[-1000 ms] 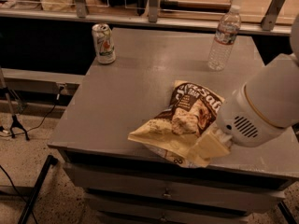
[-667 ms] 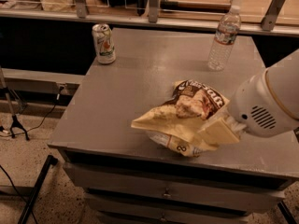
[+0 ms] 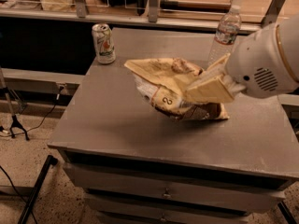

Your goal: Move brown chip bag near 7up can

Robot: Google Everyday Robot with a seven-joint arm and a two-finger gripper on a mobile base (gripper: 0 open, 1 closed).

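My hand (image 3: 202,85), pinching the chip bag (image 3: 161,96), has carried it from the desk (image 3: 112,129) front toward the can (image 3: 103,43); a gap remains.

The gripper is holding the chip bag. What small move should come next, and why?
Probably carry the brown chip bag left and back, toward the 7up can. The gripper is shut on the bag near the middle of the table, and a stretch of bare tabletop separates the bag from the can.

End effector (image 3: 197,81), brown chip bag (image 3: 161,96) in its grip, over the table (image 3: 107,125); 7up can (image 3: 103,43) at far-left corner.
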